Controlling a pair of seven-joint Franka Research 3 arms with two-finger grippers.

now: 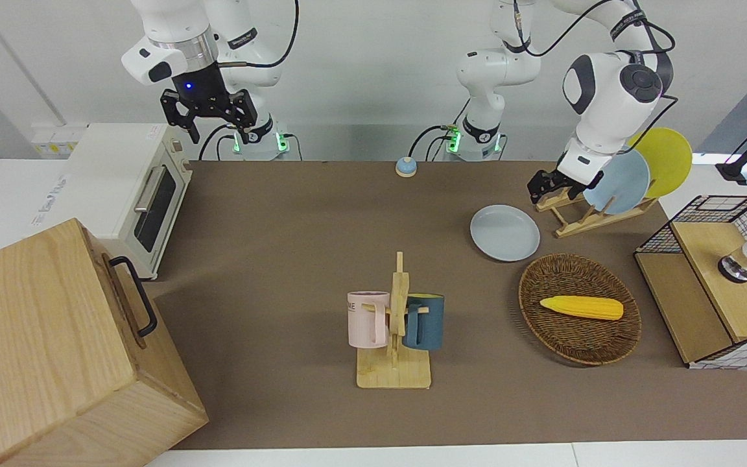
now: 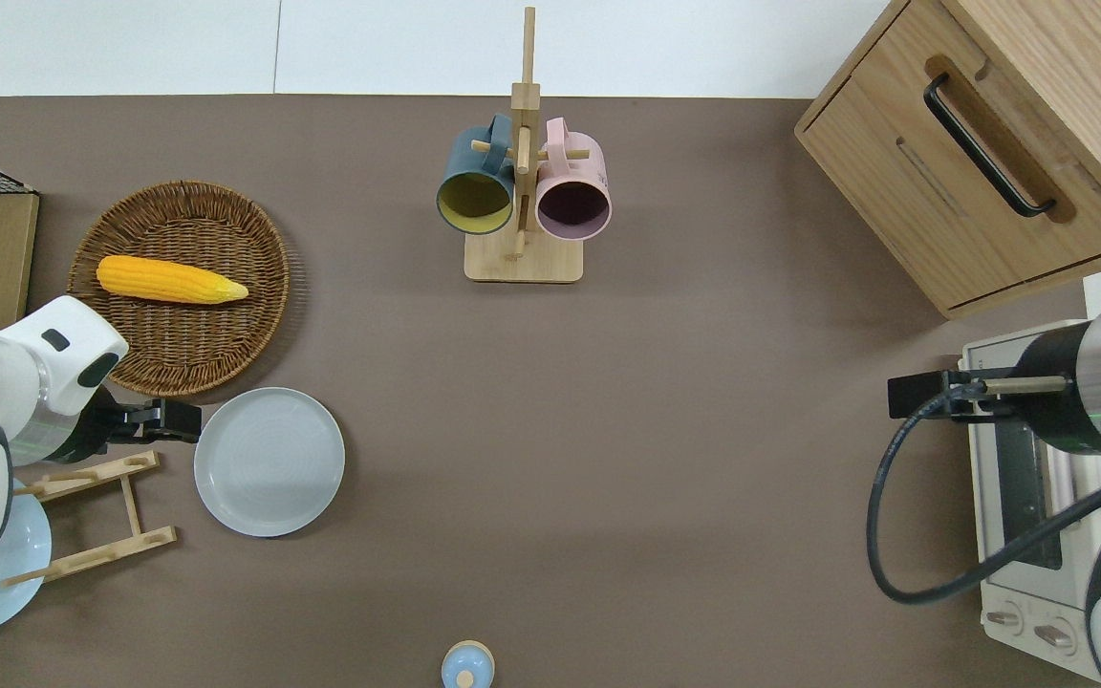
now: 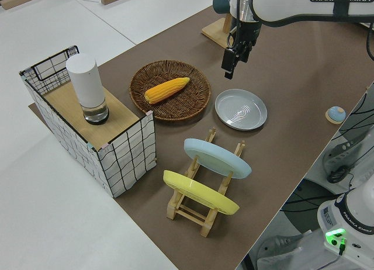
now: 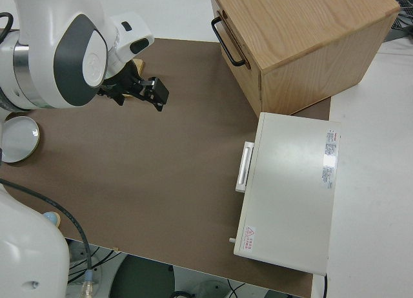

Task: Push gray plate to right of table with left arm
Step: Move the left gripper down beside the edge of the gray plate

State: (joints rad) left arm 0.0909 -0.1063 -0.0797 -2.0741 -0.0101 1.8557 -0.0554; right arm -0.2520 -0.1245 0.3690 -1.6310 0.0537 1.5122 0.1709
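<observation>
A wicker basket (image 2: 180, 287) holds a corn cob (image 2: 171, 280) toward the left arm's end. Nearer the robots, a wooden rack (image 1: 581, 217) carries a sky-blue plate (image 1: 620, 180) and a yellow plate (image 1: 665, 159) (both on edge). A mug stand (image 2: 522, 258) bears a pink mug (image 2: 572, 186) and a teal mug (image 2: 476, 186). A toaster oven (image 1: 120, 188) and a wooden cabinet (image 1: 56, 350) sit at the right arm's end.

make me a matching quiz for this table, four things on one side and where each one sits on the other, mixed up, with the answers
Things:
1. corn cob
2. gray plate
3. pink mug
4. sky-blue plate

Places:
A. hanging on the wooden mug stand
B. lying in the wicker basket
C. propped in the wooden plate rack
D. flat on the table, beside the rack

Pairs: 1-B, 2-D, 3-A, 4-C
</observation>
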